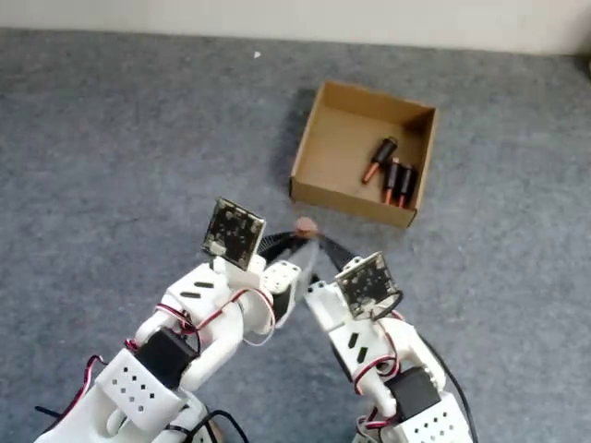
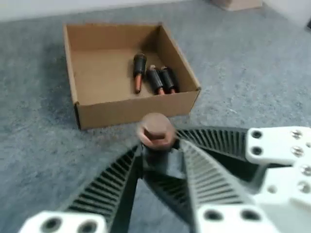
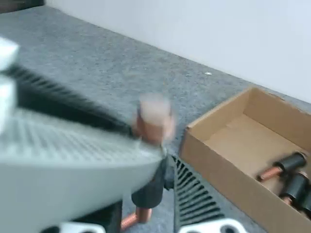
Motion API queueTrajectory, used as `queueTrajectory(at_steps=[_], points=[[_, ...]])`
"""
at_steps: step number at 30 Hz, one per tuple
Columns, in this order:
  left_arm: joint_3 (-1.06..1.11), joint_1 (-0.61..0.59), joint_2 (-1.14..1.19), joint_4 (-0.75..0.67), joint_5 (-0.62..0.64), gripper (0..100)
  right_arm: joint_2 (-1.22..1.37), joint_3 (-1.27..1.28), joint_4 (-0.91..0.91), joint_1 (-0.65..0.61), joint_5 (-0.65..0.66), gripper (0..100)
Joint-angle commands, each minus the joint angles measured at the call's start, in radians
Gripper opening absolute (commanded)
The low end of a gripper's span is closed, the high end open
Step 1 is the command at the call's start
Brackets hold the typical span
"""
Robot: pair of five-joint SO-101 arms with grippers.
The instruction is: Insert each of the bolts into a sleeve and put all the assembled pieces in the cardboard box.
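A copper bolt (image 1: 306, 226) stands head-up in a black sleeve (image 3: 149, 192) just in front of the cardboard box (image 1: 319, 138); its copper tip pokes out below the sleeve. My left gripper (image 2: 156, 151) is opening around the bolt right under its head (image 2: 155, 130). My right gripper (image 3: 156, 195) is shut on the sleeve lower down. In the high view the left gripper (image 1: 295, 240) and the right gripper (image 1: 314, 244) meet at the bolt. Three assembled pieces (image 1: 391, 173) lie in the box near its right wall.
The box wall (image 2: 136, 110) rises close behind the held piece. Grey carpet (image 1: 138, 138) covers the table on all sides. The two arms' bodies crowd the near edge.
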Motion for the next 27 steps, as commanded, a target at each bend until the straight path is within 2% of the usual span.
queueTrajectory(at_steps=[1, 11, 13, 18, 21, 27], points=[[-0.097, -0.03, -0.01, 0.098, -0.009, 27, -0.021, 0.094, -0.03, 0.013, 0.003, 0.4], [-0.159, -0.262, -0.01, 0.272, -0.015, 27, -0.016, 0.094, -0.018, 0.127, 0.0, 0.4], [-0.134, -0.295, -0.01, 0.285, -0.015, 23, -0.016, 0.085, 0.036, 0.137, 0.0, 0.4], [-0.041, -0.381, -0.01, 0.196, -0.015, 0, -0.015, 0.071, 0.147, 0.139, 0.0, 0.4], [0.024, -0.433, -0.01, 0.144, -0.015, 3, -0.015, 0.036, 0.163, 0.143, 0.0, 0.4], [0.2, -0.526, -0.01, -0.032, -0.015, 1, -0.013, -0.093, 0.28, 0.177, 0.002, 0.4]])
